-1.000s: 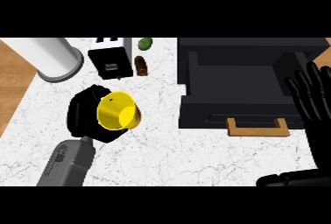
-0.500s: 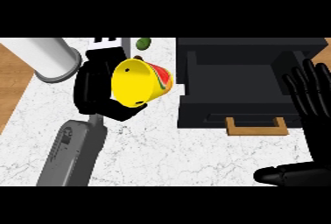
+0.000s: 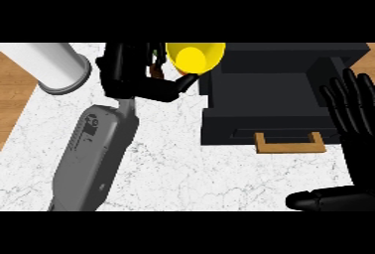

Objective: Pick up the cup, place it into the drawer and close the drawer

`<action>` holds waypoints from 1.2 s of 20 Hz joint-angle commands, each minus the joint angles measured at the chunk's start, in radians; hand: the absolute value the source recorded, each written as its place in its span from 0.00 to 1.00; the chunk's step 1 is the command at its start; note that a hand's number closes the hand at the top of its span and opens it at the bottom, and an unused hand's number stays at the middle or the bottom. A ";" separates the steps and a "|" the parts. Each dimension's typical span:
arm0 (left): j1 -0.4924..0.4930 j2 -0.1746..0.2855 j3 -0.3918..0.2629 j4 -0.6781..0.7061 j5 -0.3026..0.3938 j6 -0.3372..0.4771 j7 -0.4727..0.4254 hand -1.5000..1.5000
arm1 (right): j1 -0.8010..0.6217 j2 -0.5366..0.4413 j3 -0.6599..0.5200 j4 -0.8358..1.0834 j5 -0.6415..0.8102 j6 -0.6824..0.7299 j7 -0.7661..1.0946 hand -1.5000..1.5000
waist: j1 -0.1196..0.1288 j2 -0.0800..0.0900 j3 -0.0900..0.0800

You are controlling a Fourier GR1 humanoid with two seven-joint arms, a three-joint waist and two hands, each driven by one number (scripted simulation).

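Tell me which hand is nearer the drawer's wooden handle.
Right. The right hand rests open just right of the handle; the left hand holds the yellow cup farther off, up-left.

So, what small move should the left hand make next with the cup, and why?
Probably carry the yellow cup a little to the right, over the middle of the open drawer. The left hand holds it only above the drawer's left edge, so releasing now might miss the inside.
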 commanded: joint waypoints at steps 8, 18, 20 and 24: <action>-0.299 -0.013 0.018 0.274 -0.018 0.071 0.067 1.00 | -0.007 0.024 0.040 0.000 0.050 -0.024 -0.001 0.00 | -0.006 0.002 0.000; -0.424 -0.013 -0.114 0.608 0.118 0.169 -0.116 1.00 | 0.007 0.012 0.011 0.025 0.009 0.013 -0.045 0.00 | -0.029 0.006 0.000; -0.465 -0.013 -0.172 0.633 0.172 0.206 -0.114 1.00 | -0.037 -0.004 0.002 0.004 0.005 -0.007 0.016 0.00 | -0.034 0.006 0.000; -0.519 -0.013 -0.181 0.715 0.220 0.192 -0.095 1.00 | -0.022 -0.006 0.004 0.009 0.000 0.009 -0.001 0.00 | -0.032 0.006 0.000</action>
